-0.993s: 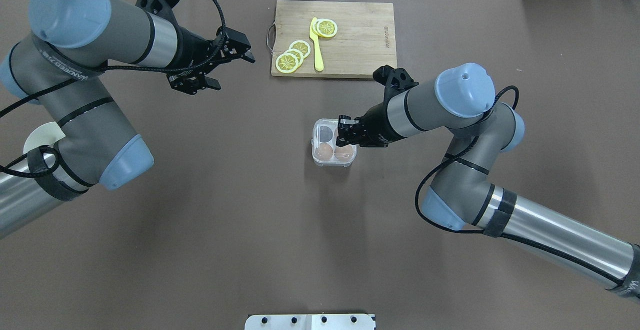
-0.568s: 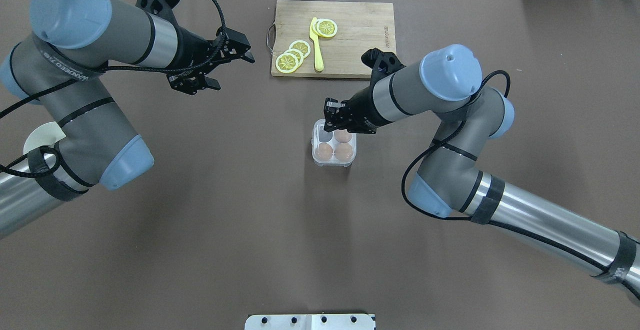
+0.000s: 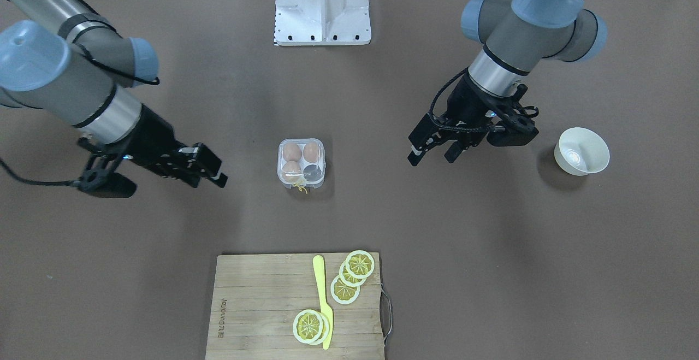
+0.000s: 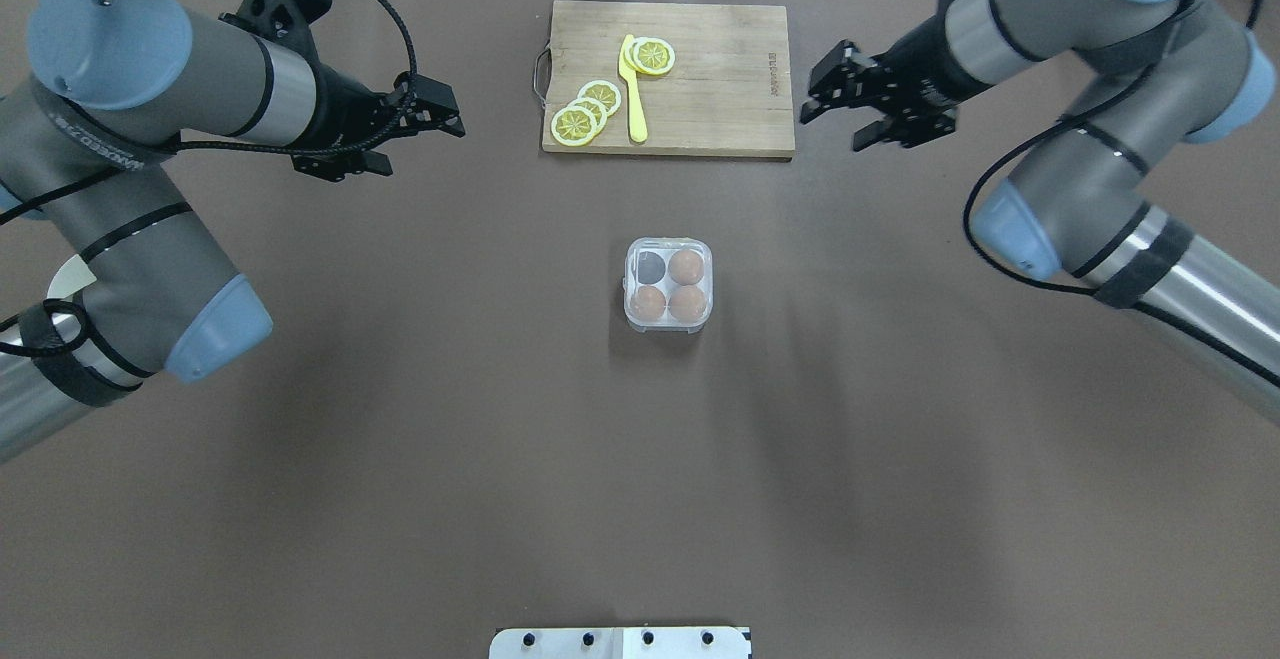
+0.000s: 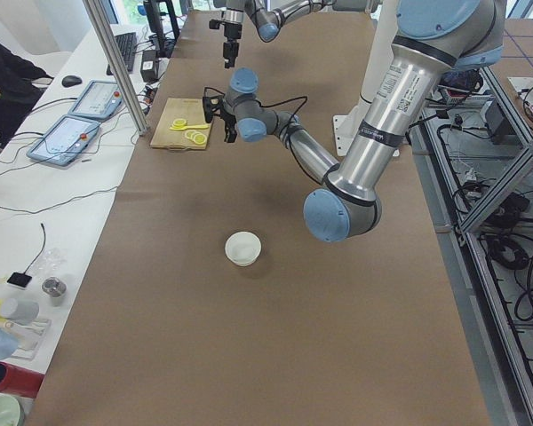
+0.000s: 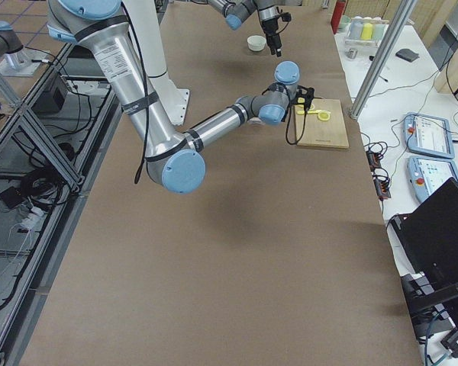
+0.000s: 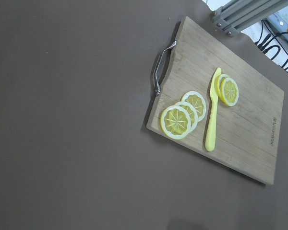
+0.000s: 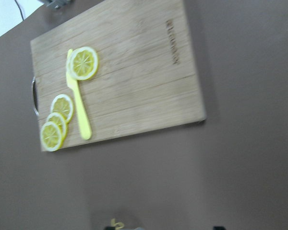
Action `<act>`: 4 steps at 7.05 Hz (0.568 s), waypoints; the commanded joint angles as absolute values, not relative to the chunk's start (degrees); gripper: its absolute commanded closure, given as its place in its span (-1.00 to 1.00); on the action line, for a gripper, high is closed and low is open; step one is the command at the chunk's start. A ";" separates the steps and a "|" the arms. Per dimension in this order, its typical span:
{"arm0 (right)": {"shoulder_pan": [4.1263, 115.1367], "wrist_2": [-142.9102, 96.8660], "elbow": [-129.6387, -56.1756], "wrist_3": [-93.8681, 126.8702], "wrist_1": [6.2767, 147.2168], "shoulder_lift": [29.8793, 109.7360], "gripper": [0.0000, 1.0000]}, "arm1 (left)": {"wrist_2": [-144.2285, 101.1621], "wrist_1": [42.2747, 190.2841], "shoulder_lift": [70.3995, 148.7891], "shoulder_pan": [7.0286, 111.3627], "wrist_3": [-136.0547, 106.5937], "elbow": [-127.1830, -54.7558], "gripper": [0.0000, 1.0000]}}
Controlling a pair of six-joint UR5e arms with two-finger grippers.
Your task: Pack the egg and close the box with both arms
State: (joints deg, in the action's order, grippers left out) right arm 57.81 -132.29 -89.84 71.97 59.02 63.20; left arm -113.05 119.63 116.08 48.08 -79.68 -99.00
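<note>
The clear box [image 4: 668, 296] sits at the table's middle with its lid lying flat over the tray. Three brown eggs show through it, among them one at the far right cell [image 4: 686, 265]; the far left cell looks dark. I cannot tell the eggs apart. In the front-facing view the box [image 3: 301, 163] shows a yellow string at its near edge. My left gripper [image 4: 415, 146] is open and empty, far left of the box, also seen in the front-facing view [image 3: 432, 157]. My right gripper [image 4: 835, 124] is open and empty, beside the board's right end, well away from the box.
A wooden cutting board [image 4: 720, 89] with lemon slices [image 4: 585, 111] and a yellow knife [image 4: 633, 89] lies at the table's far side. A cream bowl [image 3: 581, 151] stands by the left arm. A white base plate [image 3: 322, 5] sits at the robot's edge.
My right gripper has left the box, lifted away to the far right beside the board, and opened. My left gripper has drawn back slightly to the left.
</note>
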 commanded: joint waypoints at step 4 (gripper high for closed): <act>78.20 -131.16 -89.74 12.58 86.27 75.83 -1.00 | -119.53 86.19 108.04 74.62 -17.88 -104.59 -0.95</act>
State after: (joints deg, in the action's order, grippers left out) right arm 74.54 -133.17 -89.90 26.11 81.39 72.83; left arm -118.29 94.29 110.13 65.67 -33.72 -104.03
